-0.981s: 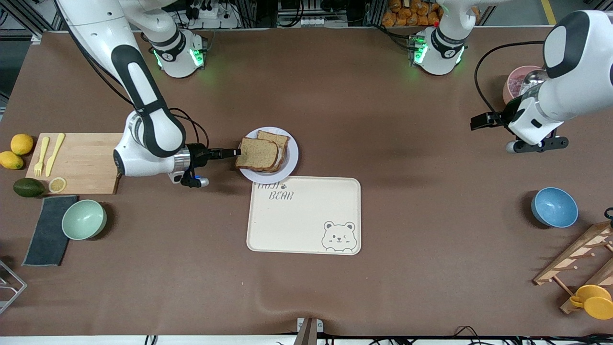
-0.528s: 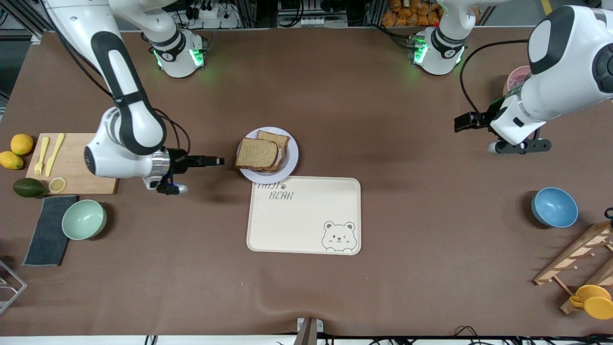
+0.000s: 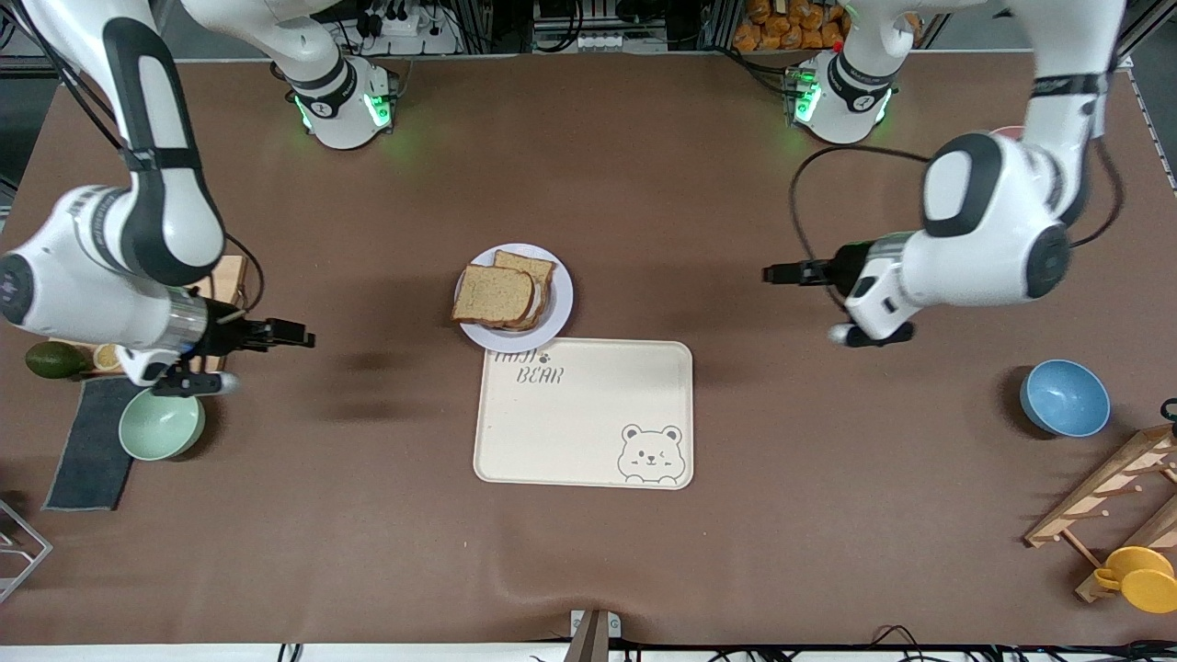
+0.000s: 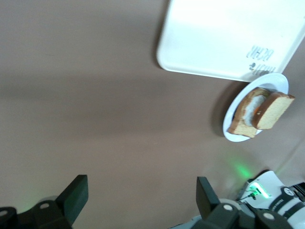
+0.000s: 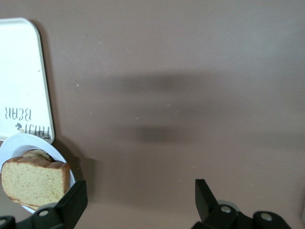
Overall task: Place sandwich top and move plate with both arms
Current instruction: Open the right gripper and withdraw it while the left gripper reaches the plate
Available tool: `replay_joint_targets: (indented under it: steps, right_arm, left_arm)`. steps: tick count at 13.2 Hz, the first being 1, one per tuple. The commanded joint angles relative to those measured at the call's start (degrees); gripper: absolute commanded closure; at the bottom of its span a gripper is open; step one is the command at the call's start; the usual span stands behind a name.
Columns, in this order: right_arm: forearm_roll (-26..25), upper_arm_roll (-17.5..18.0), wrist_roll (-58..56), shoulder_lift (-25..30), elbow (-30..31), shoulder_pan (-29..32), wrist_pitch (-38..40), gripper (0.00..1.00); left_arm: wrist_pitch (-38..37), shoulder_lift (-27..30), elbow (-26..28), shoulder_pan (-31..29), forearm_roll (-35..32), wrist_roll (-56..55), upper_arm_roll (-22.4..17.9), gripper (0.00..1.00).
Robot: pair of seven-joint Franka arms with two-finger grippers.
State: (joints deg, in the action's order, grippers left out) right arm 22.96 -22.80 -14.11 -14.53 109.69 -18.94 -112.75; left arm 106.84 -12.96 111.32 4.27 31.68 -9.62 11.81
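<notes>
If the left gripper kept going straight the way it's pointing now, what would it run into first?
Most likely the plate carrying the sandwich top. The open left gripper points along the bare table toward it, with nothing between. Its height is unclear, so it might pass above.

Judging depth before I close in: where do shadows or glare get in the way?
Front view: soft arm shadows on the table beside the plate. Left wrist view: the tray is blown out white. Right wrist view: two blurred shadow bands on the cloth, sandwich top sharp.
</notes>
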Motion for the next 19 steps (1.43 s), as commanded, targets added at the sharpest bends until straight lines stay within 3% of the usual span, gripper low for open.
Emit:
replay_joint_targets:
  steps: [1,3,5,7,9,11,15,19]
  right_arm:
    - [-5.53,-3.3,1.1,4.67,0.61,-2.42,2.01,0.0]
    - [-10.55,-2.34,2.06,8.01,0.17,0.02,2.18,0.0]
    - [-13.19,0.2,4.52,10.47,-0.09,5.21,3.32,0.0]
    - [-19.14,3.62,8.37,12.15,-3.67,7.94,7.95,0.0]
    - [-21.46,10.11,14.7,12.16,-11.92,12.41,17.52,0.0]
    - [-21.55,18.02,17.44,12.16,-16.43,19.35,23.17,0.0]
    - [-20.85,19.64,17.45,13.73,-18.9,21.49,26.44,0.0]
    - [-21.2,21.12,16.66,13.92,-22.51,21.92,28.2,0.0]
  left_arm:
    - [7.65,-2.68,1.78,4.23,6.53,-0.57,0.06,0.0]
    - [14.34,-3.73,4.16,8.54,13.64,-0.57,0.06,0.0]
    - [17.43,-6.1,4.34,11.01,18.23,-0.57,0.06,0.0]
    - [19.98,-9.61,4.43,12.76,26.81,0.47,0.06,0.0]
    - [24.36,-12.77,4.34,15.23,31.41,0.57,0.06,0.0]
    - [27.36,-15.33,4.17,16.9,36.24,4.32,0.06,0.0]
    - [28.43,-19.55,4.08,19.28,51.96,19.79,0.06,0.0]
    - [28.43,-23.24,1.8,21.29,56.29,28.5,0.06,0.03]
